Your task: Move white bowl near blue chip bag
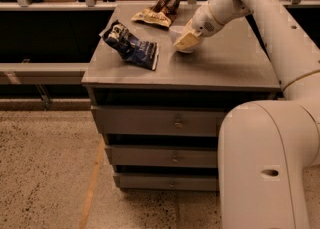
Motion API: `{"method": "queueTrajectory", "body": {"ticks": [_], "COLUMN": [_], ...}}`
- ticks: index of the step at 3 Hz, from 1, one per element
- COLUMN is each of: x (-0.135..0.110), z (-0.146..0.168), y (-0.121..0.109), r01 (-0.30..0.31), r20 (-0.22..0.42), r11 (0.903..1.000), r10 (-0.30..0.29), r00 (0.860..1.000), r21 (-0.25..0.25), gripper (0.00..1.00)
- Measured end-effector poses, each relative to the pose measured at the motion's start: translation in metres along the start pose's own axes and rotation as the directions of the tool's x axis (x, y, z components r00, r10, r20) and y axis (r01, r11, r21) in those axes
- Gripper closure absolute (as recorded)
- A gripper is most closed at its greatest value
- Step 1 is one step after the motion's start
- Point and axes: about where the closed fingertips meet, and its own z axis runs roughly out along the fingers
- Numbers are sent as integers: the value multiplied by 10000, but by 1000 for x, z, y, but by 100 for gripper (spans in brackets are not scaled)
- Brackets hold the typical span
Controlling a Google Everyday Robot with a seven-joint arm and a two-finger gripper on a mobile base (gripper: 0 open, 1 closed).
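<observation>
Camera view: white bowl (175,32) in fingers (186,40) (mid-table (235,65))

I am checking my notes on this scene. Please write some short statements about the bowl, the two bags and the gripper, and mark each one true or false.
1. The blue chip bag lies on the left part of the cabinet top. True.
2. The white bowl sits inside an open drawer. False: it is held at the gripper, over the cabinet top, to the right of the blue chip bag.
3. The brown chip bag lies toward the back edge, behind the white bowl. True.
4. The gripper hangs over the floor, left of the cabinet. False: it is over the middle of the cabinet top, closed on the white bowl.
5. The white bowl rests on top of the blue chip bag. False: they are apart, with bare surface between them.
</observation>
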Motion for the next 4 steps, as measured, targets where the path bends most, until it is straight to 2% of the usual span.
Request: {"method": "queueTrajectory", "body": {"ticks": [1, 2, 3, 4], "x": [-13, -25, -29, -32], "z": [19, 36, 41, 36], "y": [15, 33, 44, 48], "r01": [550, 841, 854, 753], "r20": [64, 357, 523, 594], "r11": [9980, 9948, 9938, 9952], "r10": [-548, -821, -818, -716], "r00": [9985, 9960, 9953, 9957], "r21": [-303, -582, -714, -623], "gripper": [100, 77, 53, 30]}}
